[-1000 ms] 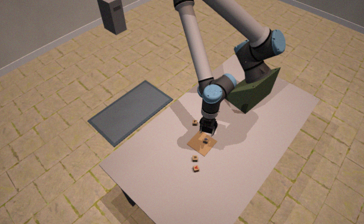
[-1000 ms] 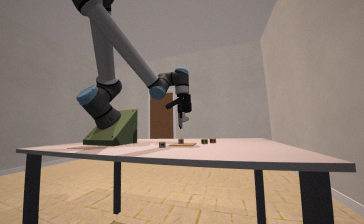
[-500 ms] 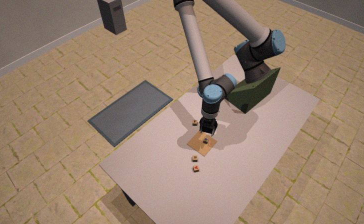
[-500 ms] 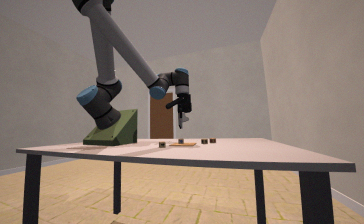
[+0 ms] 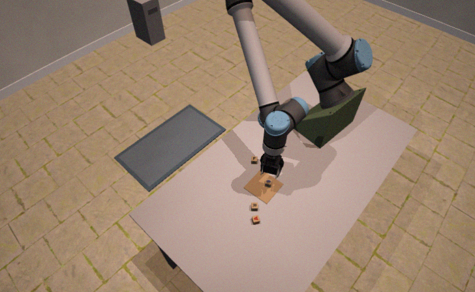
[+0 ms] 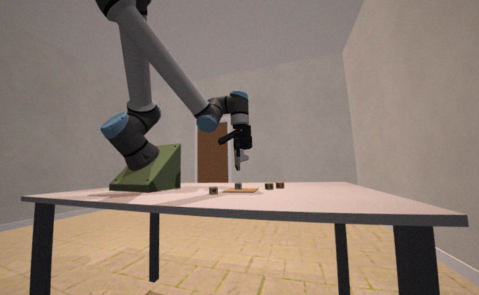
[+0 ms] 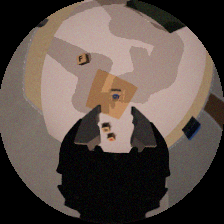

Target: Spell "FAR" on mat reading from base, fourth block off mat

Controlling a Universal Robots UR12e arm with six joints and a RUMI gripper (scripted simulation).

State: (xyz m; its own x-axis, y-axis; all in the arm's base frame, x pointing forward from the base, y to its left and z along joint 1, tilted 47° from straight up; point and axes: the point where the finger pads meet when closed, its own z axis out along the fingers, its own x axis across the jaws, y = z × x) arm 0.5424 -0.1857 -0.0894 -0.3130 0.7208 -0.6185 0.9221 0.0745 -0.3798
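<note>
A tan mat (image 5: 263,186) lies on the white table. One block with a blue letter (image 5: 268,182) sits on the mat; I cannot read its letter. The F block (image 5: 254,160) lies off the mat, on the side toward the robot base. A block with a dark letter (image 5: 254,206) and the red A block (image 5: 256,219) lie off the mat on the far side. My gripper (image 5: 271,174) hangs well above the blue-letter block (image 6: 238,186), fingers pointing down. In the wrist view the fingers stand partly apart with nothing between them.
The robot's green base (image 5: 326,119) stands at the table's back. A grey floor panel (image 5: 170,145) and a grey cabinet (image 5: 147,19) are beside the table, off it. The table edges are far from the blocks.
</note>
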